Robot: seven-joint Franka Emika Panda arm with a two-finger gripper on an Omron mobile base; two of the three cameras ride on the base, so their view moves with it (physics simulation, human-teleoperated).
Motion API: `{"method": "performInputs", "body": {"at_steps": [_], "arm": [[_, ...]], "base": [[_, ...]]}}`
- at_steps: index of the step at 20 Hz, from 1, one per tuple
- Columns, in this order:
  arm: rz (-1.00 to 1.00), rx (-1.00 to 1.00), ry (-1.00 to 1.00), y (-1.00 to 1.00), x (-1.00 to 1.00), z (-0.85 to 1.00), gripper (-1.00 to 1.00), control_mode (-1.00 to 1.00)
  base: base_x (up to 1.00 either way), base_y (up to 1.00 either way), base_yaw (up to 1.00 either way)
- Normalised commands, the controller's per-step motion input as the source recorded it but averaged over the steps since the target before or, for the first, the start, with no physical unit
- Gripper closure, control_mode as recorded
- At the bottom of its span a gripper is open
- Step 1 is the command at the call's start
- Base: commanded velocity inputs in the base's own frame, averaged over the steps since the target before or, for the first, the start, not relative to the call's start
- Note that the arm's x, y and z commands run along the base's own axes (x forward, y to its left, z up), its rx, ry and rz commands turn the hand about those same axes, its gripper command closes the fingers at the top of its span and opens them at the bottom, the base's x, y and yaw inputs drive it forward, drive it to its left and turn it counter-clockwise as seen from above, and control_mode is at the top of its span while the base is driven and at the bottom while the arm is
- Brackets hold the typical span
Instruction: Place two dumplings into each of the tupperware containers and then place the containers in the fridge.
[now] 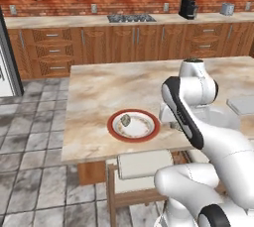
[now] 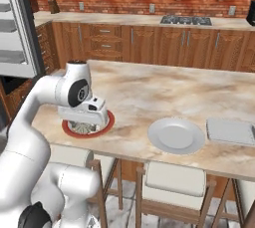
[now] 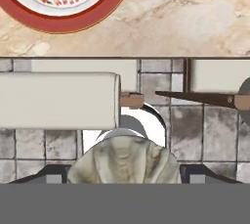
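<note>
Your claw [image 3: 125,171] has its jaws spread wide around a dumpling [image 3: 123,160] seated between the fingertips, above the surface's near edge [image 3: 146,57], with stools and floor tiles below. One more dumpling [image 1: 125,120] sits on the red-rimmed plate [image 1: 133,125] near that edge. Right of it you have the pale grey plate [image 2: 176,135], then the whitish tupperware container [image 2: 231,131]; the far surface is open.

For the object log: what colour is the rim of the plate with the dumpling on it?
Red, around a white patterned centre; the plate shows best in the left base view.
</note>
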Motion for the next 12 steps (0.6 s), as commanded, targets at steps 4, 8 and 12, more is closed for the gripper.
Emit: {"method": "performInputs", "body": {"at_steps": [4,8,12], "arm": [[0.0,0.0,0.0,0.0,0.0,0.0,1.0,1.0],[0.0,0.0,0.0,0.0,0.0,0.0,1.0,1.0],[0.0,0.0,0.0,0.0,0.0,0.0,1.0,1.0]], "base": [[-0.61,-0.72,-0.02],[-0.05,-1.0,-0.03],[0.01,-1.0,-0.02]]}}
